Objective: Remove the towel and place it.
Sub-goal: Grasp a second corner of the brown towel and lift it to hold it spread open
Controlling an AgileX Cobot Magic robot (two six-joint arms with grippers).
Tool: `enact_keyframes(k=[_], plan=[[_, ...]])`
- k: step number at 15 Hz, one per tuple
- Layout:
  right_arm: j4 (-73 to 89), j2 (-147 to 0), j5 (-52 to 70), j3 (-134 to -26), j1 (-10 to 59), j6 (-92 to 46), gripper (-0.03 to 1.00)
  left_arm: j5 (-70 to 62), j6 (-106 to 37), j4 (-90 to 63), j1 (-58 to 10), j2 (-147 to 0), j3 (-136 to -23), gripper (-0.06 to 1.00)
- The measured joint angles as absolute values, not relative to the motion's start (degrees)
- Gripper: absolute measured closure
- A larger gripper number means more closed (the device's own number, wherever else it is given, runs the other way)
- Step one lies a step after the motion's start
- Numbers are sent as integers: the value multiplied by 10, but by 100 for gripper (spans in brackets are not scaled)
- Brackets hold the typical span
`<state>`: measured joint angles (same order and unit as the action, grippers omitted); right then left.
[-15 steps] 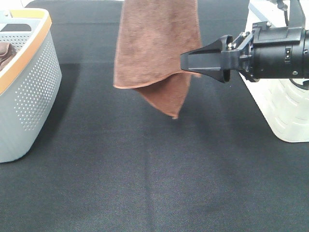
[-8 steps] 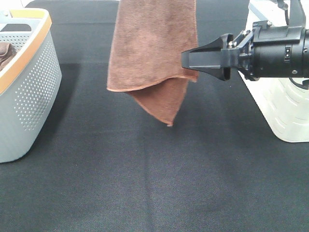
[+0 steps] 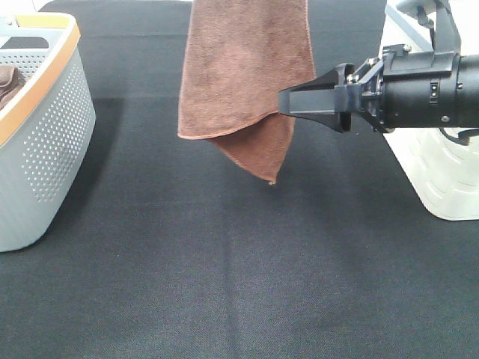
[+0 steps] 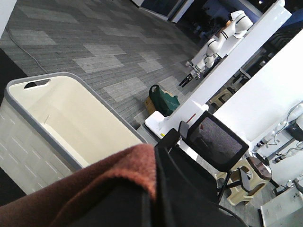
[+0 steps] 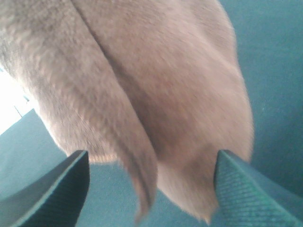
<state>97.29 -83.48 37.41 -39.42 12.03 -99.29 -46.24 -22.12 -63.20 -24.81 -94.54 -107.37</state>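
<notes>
The reddish-brown towel point(image 3: 239, 75) hangs from above the top edge of the exterior view, its lower corner dangling over the black table. My left gripper point(image 4: 152, 189) does not show in the exterior view. In the left wrist view its dark jaws are closed on a fold of the towel point(image 4: 94, 189). My right gripper point(image 3: 288, 99) reaches in from the right, open, its tips at the towel's right edge. In the right wrist view the towel point(image 5: 156, 85) hangs between the spread fingers point(image 5: 52, 189). I see no white tag.
A grey perforated basket with an orange rim point(image 3: 45, 142) stands at the left and holds some items. A white bin point(image 3: 441, 179) stands at the right behind my right arm; it also shows in the left wrist view point(image 4: 61, 118). The black tablecloth point(image 3: 239, 277) lies below.
The towel swung left and then back to the right. My right gripper shifted slightly left and lower, staying open at the towel's right edge.
</notes>
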Motion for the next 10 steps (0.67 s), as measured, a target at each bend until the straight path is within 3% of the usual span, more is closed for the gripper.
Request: enact_keyframes(k=[4, 7, 10], plan=[[975, -836, 374, -400, 120, -1003, 31, -462, -221, -632, -248, -945, -1074, 94], [975, -837, 374, -400, 121, -1016, 42, -462, -221, -632, -248, -945, -1074, 94], [979, -837, 374, -400, 121, -1018, 45, -462, -221, -632, -248, -945, -1074, 94]])
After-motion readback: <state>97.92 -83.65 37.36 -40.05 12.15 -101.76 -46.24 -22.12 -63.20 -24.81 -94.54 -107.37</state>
